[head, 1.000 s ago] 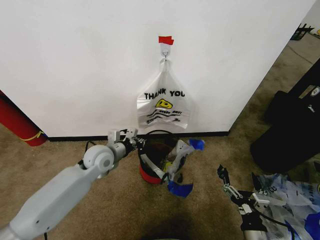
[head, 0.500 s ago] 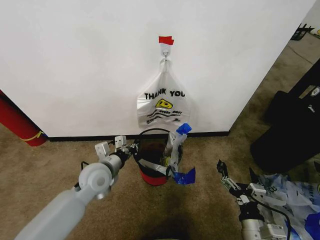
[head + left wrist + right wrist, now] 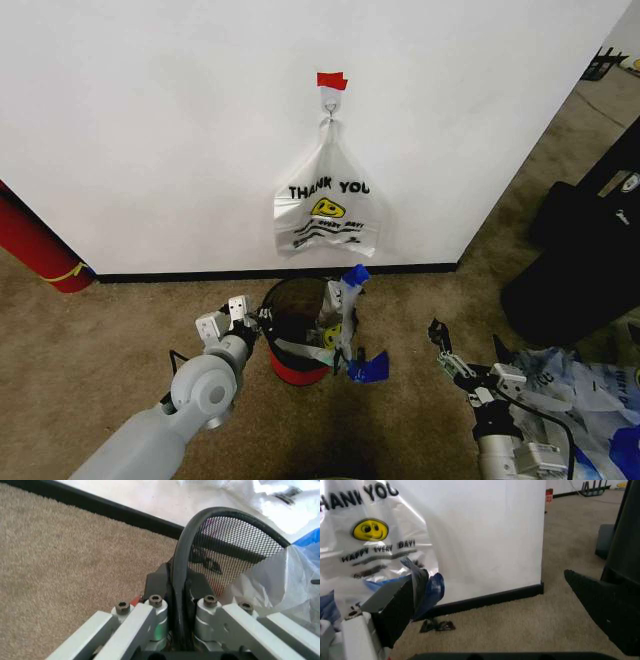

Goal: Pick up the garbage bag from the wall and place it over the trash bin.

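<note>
The trash bin, black mesh on a red base, stands on the carpet below the wall. The garbage bag, see-through with blue patches, drapes over the bin's right side, one blue corner sticking up. My left gripper is at the bin's left rim. In the left wrist view it is shut on the black rim, with the bag in front of the mesh. To the bin's right, my right gripper hangs open over the carpet; its dark fingers stand wide apart.
A white "THANK YOU" bag hangs from a hook under red tape. A large red cylinder leans at the left. A heap of white-and-blue bags and a black object lie at the right.
My left arm has drawn back toward me, and the bin came with it, a little left and nearer. The bag's blue corner shifted with it. The right gripper edged slightly left.
</note>
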Robot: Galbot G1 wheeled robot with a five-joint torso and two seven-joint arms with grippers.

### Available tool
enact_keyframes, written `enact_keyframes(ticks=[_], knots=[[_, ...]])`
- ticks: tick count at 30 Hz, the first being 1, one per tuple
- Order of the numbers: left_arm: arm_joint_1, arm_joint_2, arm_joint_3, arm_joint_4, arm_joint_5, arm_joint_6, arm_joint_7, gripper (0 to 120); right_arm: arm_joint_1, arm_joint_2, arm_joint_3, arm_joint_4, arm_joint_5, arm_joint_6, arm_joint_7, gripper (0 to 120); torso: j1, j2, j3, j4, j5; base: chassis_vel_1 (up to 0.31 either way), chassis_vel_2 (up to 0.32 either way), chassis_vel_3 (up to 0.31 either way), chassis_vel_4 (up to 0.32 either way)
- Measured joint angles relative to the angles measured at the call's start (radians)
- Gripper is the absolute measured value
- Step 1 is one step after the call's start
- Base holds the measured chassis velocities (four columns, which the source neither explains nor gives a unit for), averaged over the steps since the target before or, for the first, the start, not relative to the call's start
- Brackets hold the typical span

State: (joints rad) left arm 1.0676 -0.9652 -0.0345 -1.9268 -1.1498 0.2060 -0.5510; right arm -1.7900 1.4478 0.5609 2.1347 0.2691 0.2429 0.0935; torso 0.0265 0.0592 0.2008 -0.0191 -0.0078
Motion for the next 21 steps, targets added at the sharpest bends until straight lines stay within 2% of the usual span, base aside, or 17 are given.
enact_keyframes(ticks=[8,11,15,21], knots=[[0.014,0.009,-0.012,-0.002,-0.007,0.023,0.019,4,-0.004,0.002,-0.001,-0.006,-0.015,0.005,-0.001,100,0.0,0.0,0.0,-0.0003,-0.0005,0.0,0.0,0.0,0.0],[0.029,0.039,-0.031,-0.035,0.004,0.057,0.036,19,-0.002,0.003,-0.002,-0.012,-0.017,0.007,-0.002,100,0.0,0.0,0.0,-0.0003,-0.0004,0.0,0.0,0.0,0.0],[0.038,0.046,-0.04,-0.072,0.04,0.079,0.036,30,0.007,0.002,-0.01,-0.016,-0.019,0.006,-0.002,100,0.0,0.0,0.0,-0.0003,-0.0005,0.0,0.0,0.0,0.0],[0.05,0.073,-0.045,-0.148,0.167,0.089,0.036,50,0.019,0.002,-0.014,-0.028,-0.02,0.005,-0.001,100,0.0,0.0,0.0,0.0,-0.0003,0.0,0.0,0.0,0.0]])
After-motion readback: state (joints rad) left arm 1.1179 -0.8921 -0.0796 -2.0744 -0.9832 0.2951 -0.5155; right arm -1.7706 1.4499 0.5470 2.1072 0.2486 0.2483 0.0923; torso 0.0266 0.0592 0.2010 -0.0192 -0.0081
